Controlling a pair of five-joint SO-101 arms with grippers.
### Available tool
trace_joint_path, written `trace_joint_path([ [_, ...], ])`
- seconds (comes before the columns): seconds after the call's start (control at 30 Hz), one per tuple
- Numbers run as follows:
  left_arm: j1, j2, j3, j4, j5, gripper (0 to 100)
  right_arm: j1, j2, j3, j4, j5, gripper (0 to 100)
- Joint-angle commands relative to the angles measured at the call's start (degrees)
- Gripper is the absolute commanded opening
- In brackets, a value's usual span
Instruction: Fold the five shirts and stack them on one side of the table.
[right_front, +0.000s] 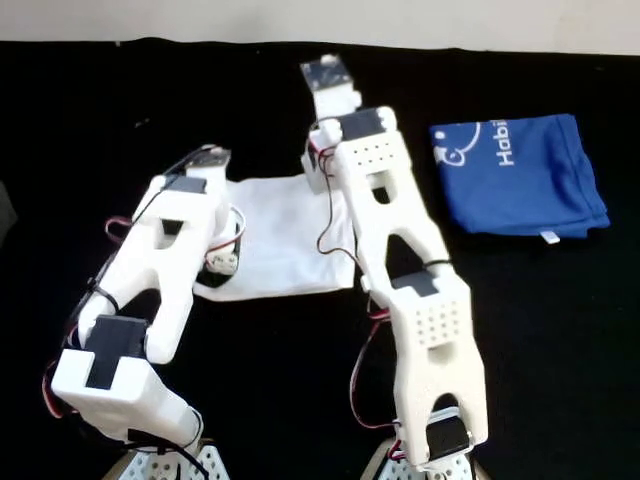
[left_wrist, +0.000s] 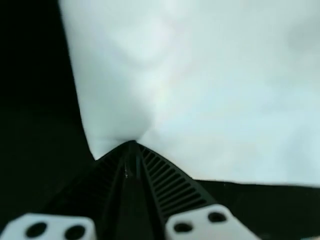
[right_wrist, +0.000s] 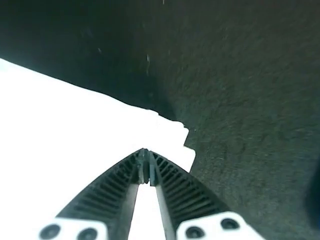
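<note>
Left gripper (left_wrist: 131, 145) fingers closed, pinching white shirt (left_wrist: 210, 90) at puckered edge. Right gripper (right_wrist: 145, 152) fingers closed, tips on shirt near its corner; grip unclear.

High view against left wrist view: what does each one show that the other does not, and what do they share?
The high view adds the folded blue shirt, lying apart at one side, and the left arm and right arm bent over the white shirt. The left wrist view adds the left gripper up close, shut on a puckered edge of the cloth. Both share the white shirt and the black table.
</note>
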Motion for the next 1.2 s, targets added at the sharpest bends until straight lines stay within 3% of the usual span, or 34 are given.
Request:
trace_joint_path([
  [0.0,-2.7,-2.6,2.5,-4.7,0.3,1,2.8,4.7,-6.1,-0.7,-0.3,0.5],
  [0.17,-4.3,-2.5,5.6,-8.6,-3.1,1,5.8,12.4,-15.3,0.0,-0.3,0.5],
  [0.37,-4.0,-3.3,3.8,-7.2,-3.0,1,5.8,13.0,-29.1,9.7,-0.3,0.5],
  [0.57,-4.4,-3.3,-12.3,10.1,-0.8,1,5.9,13.1,-45.5,21.2,-0.3,0.5],
  [0.77,-5.0,-2.6,-33.0,25.2,1.2,1,6.6,11.2,-48.8,21.4,-0.3,0.5],
  [0.93,-5.9,3.8,-42.5,23.5,1.2,1,5.5,-4.0,-34.5,21.5,-0.5,0.5],
  [1.17,-5.6,24.8,-60.3,22.6,3.2,1,3.1,-35.3,9.5,18.9,-0.3,0.5],
])
